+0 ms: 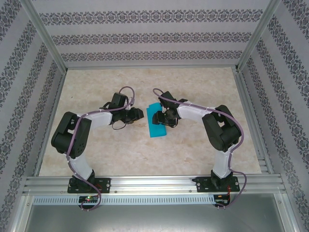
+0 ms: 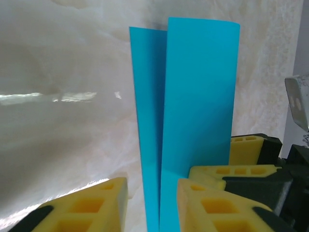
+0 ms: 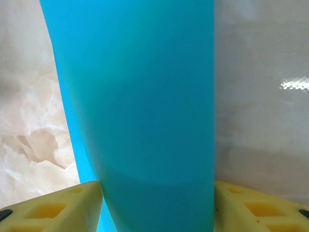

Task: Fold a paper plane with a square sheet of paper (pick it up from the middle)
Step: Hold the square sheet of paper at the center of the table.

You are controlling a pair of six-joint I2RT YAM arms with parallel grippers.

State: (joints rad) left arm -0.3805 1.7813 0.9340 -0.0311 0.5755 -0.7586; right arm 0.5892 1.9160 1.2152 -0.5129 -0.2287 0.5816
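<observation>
Left hand (image 2: 152,183) is still short of the thin cyan-blue folded square sheet of paper (image 2: 198,96) at 9 o'clock, fingers apart, not pinching; right hand (image 3: 157,186), at 3 o'clock, spreads open over it. Best pinch squarely on the crease, I judge, layers aligned on the pale marbled bench (image 2: 58,135).

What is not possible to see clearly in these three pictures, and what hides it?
Top external: the right gripper covers part of the folded cyan-blue paper sheet; its creases are too small to read.
Left wrist: the bottom edge cuts off the sheet between the left gripper's yellow fingers; contact is unclear.
Right wrist: the bottom edge cuts off the fingers, so a pinch cannot be told.
</observation>
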